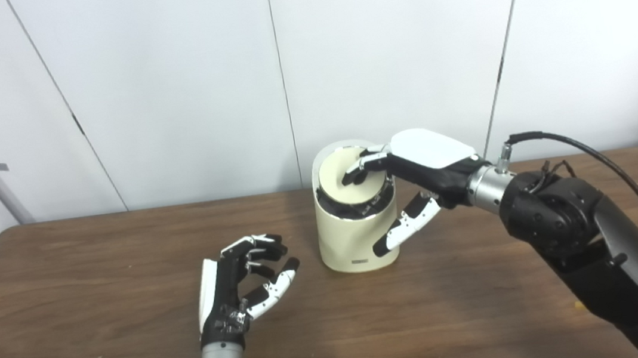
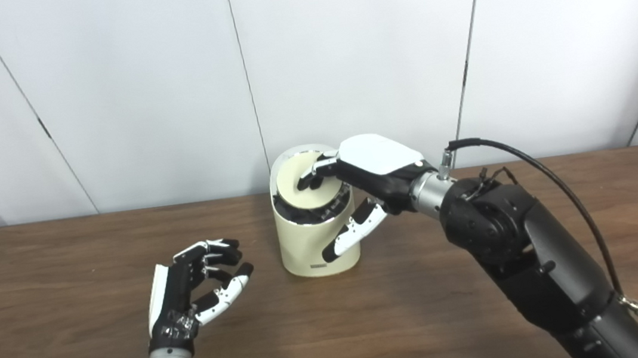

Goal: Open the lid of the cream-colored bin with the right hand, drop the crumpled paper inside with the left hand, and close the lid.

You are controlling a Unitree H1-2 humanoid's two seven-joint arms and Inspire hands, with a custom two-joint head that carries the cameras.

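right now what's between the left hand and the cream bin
Nothing: only bare brown table separates the left hand from the cream bin. No crumpled paper lies there. Both eye views show this gap.

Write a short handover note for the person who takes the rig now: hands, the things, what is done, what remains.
Right hand: fingers resting on the lid of the cream-colored bin, holding nothing.
Left hand: over the table left of the bin, fingers curled loosely, empty.
Crumpled paper: not visible in either view; probably dropped in already.
Lid looks tilted, dark gap at its front edge.
Left: confirm the lid is fully shut, withdraw the right hand.
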